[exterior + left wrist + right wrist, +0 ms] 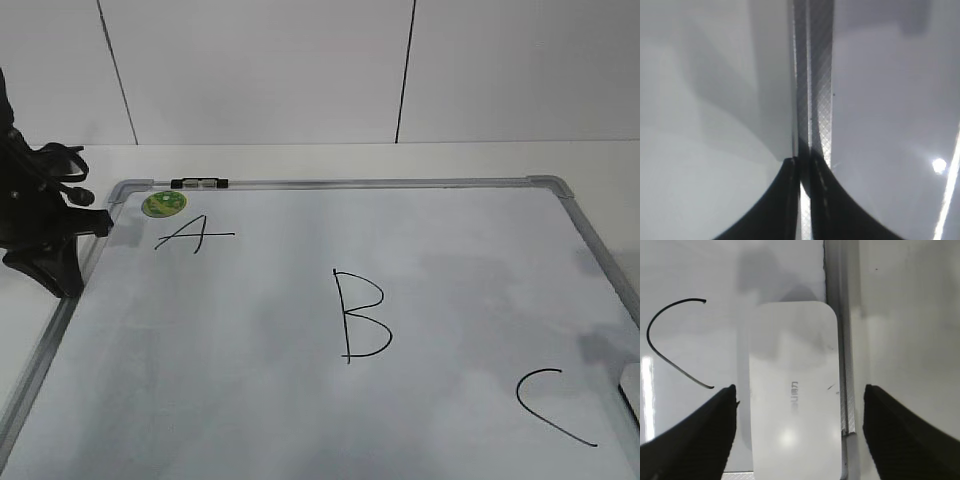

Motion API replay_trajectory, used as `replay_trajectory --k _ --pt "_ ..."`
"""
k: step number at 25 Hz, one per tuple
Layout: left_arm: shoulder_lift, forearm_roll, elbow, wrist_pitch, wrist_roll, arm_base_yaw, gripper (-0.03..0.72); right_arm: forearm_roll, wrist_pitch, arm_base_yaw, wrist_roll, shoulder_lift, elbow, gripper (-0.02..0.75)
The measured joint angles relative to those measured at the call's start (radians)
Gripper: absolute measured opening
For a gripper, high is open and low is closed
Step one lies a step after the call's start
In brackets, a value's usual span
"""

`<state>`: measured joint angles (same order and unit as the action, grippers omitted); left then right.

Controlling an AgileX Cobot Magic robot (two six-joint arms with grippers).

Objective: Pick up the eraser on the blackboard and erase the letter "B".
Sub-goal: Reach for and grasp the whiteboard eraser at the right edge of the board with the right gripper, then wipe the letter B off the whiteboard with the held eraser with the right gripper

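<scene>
The blackboard is a white board with a silver frame, lying flat. The letter "B" is drawn in black near its middle. The eraser, a white rounded block with grey lettering, lies on the board against its right frame; only a sliver of it shows at the right edge of the exterior view. My right gripper is open, with one finger on each side of the eraser and not touching it. My left gripper is shut and empty over the board's left frame.
The letter "A" is at the top left of the board and "C" is at the lower right, beside the eraser. A small marker and a round green sticker sit at the top left edge. A white wall stands behind.
</scene>
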<state>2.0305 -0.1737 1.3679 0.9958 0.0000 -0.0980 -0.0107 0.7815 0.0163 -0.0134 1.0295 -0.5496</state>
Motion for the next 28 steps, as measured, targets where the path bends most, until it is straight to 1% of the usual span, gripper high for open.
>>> replay_trajectory --k 13,28 --pt "0.000 0.000 0.000 0.002 0.000 0.000 0.022 -0.041 -0.032 0.000 0.000 0.148 0.000 0.622" --pt "0.000 0.000 0.000 0.002 0.000 0.000 0.022 -0.037 -0.048 0.000 0.000 0.255 0.000 0.622"
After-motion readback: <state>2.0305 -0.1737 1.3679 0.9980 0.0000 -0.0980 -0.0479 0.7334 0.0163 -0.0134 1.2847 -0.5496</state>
